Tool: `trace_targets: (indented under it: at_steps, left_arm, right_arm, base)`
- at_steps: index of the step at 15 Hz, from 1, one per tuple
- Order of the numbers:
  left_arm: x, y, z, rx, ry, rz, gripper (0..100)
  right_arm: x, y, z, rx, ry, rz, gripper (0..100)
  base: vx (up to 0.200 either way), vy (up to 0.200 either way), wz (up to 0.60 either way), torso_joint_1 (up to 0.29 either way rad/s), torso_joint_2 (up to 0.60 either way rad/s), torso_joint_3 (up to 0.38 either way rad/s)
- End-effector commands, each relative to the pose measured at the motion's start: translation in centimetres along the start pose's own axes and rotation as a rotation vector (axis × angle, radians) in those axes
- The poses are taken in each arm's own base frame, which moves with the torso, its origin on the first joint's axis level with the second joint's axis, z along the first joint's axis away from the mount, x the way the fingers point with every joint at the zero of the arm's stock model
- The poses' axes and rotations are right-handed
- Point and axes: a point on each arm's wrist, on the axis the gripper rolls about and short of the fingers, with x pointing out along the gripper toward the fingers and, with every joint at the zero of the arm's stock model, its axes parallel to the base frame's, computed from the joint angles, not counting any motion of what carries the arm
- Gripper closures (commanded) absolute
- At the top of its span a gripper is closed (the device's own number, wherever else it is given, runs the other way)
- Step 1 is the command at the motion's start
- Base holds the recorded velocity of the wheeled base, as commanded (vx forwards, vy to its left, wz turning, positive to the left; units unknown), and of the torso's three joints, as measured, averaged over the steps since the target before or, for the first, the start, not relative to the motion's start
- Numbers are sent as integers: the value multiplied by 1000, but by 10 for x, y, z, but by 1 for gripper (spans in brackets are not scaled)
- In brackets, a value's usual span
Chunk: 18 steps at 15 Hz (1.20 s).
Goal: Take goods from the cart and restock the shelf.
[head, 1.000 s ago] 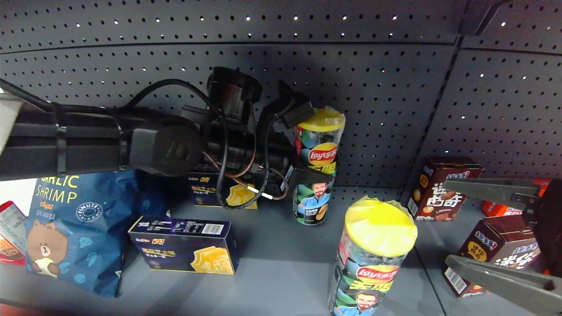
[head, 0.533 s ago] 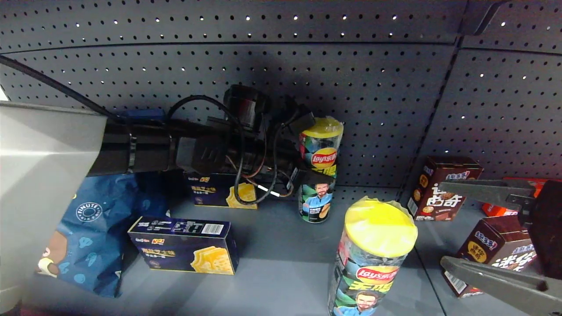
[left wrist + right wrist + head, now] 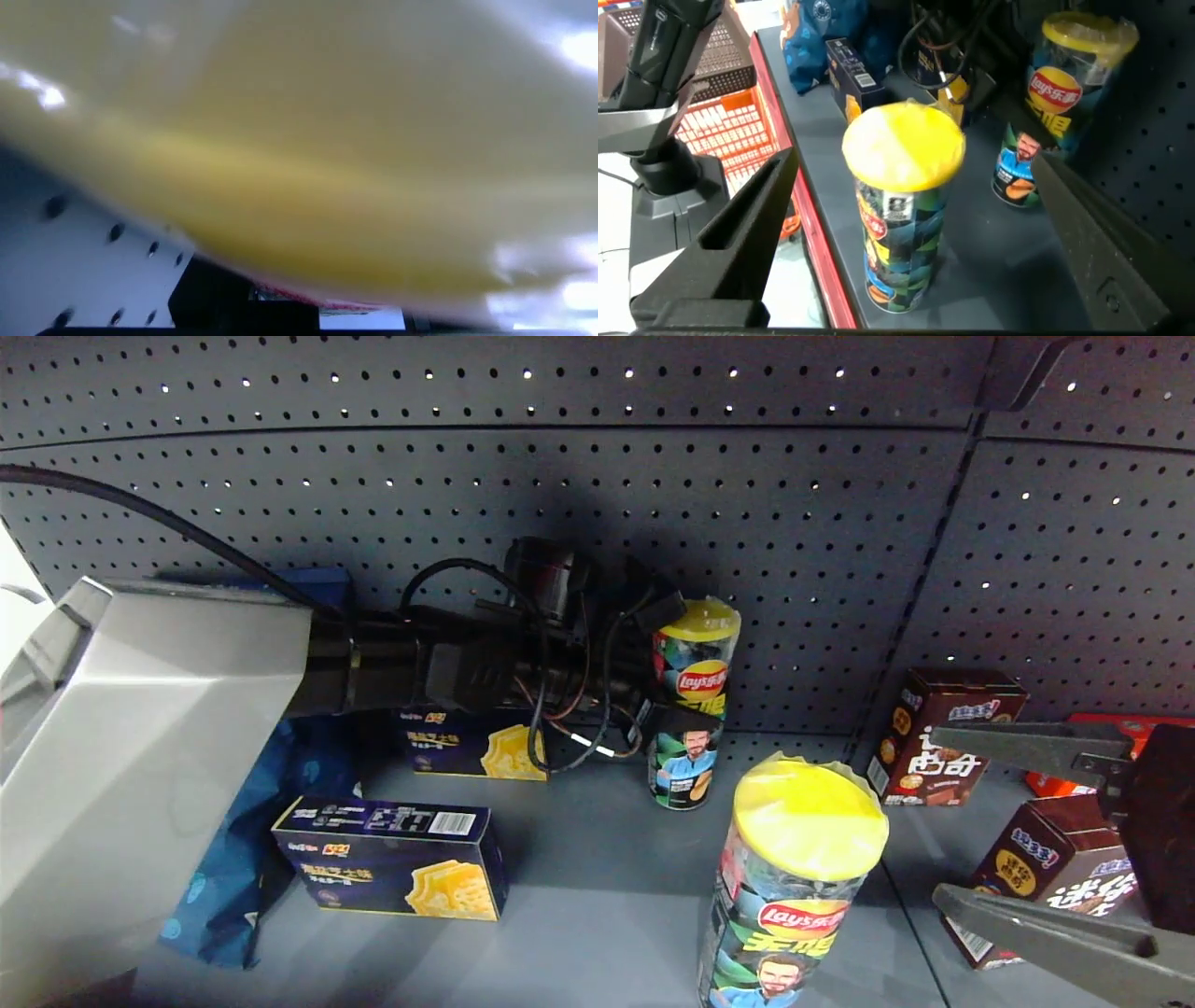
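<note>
Left fingers (image 3: 674,712) clamped round a chip can (image 3: 695,653) by the shelf's (image 3: 597,896) back edge.
My left arm (image 3: 140,737) hides most of the blue bag (image 3: 224,896) at the left edge and part of the rear blue box (image 3: 467,747); whether the can's base touches the shelf I can't tell. A second yellow-lidded can (image 3: 794,905) stands at the front edge, its bottom cut off; right fingers (image 3: 1027,744) gape wide, empty.

far can (image 3: 698,674) stands behind near can (image 3: 801,905), flat box (image 3: 397,861) to their left.
</note>
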Motion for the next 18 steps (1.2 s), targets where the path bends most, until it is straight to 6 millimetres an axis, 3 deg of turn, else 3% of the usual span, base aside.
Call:
trace_targets:
  at_steps: [1, 10, 11, 16, 18]
  left_arm:
    - [5, 1, -3, -2, 5, -5, 100]
    - [13, -5, -6, -5, 17, -27, 100]
    - [13, -6, -5, -4, 16, -28, 0]
    - [15, -9, -7, -9, 25, -36, 0]
    - [3, -15, -3, -11, 27, -32, 0]
  right_arm:
    - [0, 0, -1, 1, 4, 0, 0]
    - [-2, 1, -4, 3, 8, -2, 0]
    - [-2, 1, -5, 4, 10, -2, 0]
    - [-2, 1, -6, 29, 8, -2, 0]
    - [-2, 2, -10, 56, 10, -2, 0]
  base:
    - [0, 0, 0, 0, 0, 0]
    - [0, 0, 0, 0, 0, 0]
    - [0, 0, 0, 0, 0, 0]
    - [0, 0, 0, 0, 0, 0]
    - [0, 0, 0, 0, 0, 0]
